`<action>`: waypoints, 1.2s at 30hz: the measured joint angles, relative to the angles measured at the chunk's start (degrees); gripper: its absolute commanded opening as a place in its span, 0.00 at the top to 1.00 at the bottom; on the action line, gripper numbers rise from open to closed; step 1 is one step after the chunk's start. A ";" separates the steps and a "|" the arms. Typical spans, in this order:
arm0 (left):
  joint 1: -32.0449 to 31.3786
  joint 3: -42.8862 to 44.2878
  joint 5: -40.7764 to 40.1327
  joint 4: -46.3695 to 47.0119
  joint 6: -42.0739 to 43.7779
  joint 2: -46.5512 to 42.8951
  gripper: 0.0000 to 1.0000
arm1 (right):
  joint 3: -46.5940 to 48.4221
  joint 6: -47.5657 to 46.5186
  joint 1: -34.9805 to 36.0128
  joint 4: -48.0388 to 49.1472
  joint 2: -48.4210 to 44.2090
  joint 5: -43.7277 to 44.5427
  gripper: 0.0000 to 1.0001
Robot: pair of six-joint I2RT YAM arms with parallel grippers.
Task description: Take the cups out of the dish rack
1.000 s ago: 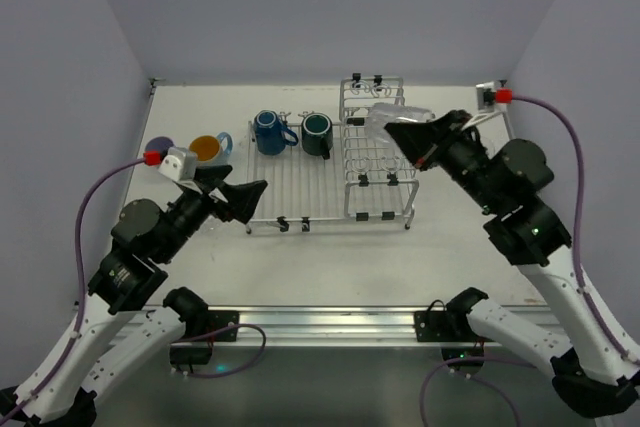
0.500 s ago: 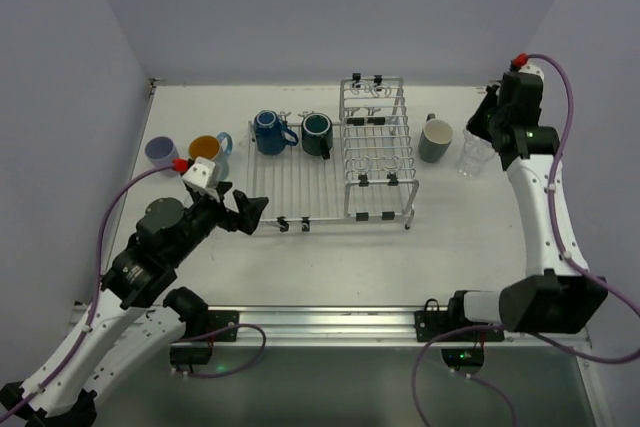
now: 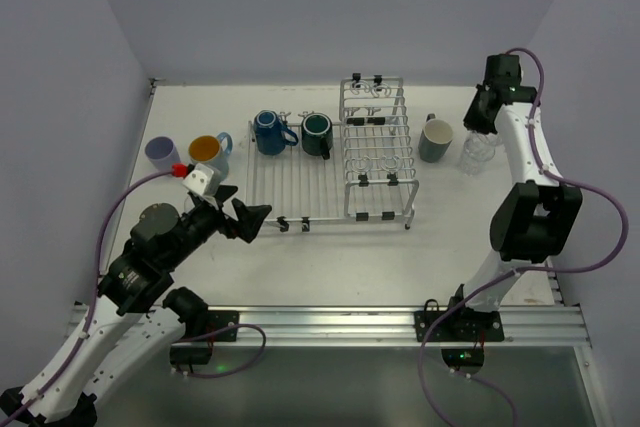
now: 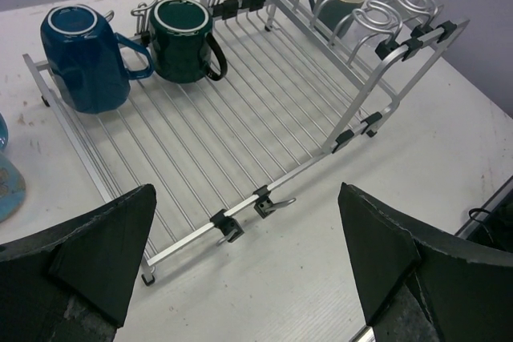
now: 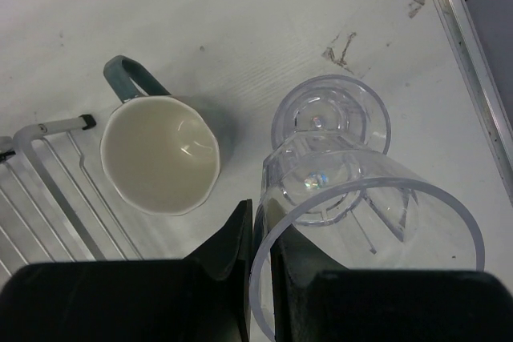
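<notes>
The silver dish rack point(image 3: 330, 175) stands mid-table. A blue mug point(image 3: 268, 132) and a dark green mug point(image 3: 318, 135) sit mouth-down on its flat grid; both show in the left wrist view, the blue mug point(image 4: 84, 58) and the green one point(image 4: 184, 42). My left gripper point(image 3: 245, 217) is open and empty, well above the rack's near-left corner point(image 4: 240, 226). My right gripper point(image 5: 260, 226) is shut on the rim of a clear glass point(image 5: 369, 222), held just over a second clear glass point(image 5: 330, 114) on the table. A grey-green mug point(image 5: 160, 158) stands upright beside them.
A lavender tumbler point(image 3: 160, 152) and a light-blue mug point(image 3: 208, 152) with an orange inside stand on the table left of the rack. The raised tined section point(image 3: 375, 147) lies between the flat grid and the grey-green mug point(image 3: 436, 140). The table's right edge point(image 5: 473, 62) is close to the glasses.
My right arm has swung from above the rack's raised section to the far right with the clear glass. My left gripper has dropped slightly nearer the rack's front corner.
</notes>
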 measured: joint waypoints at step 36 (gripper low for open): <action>0.00 0.00 -0.44 0.00 0.00 1.62 0.00 | 6.34 -2.34 -1.18 -2.47 12.26 1.55 0.65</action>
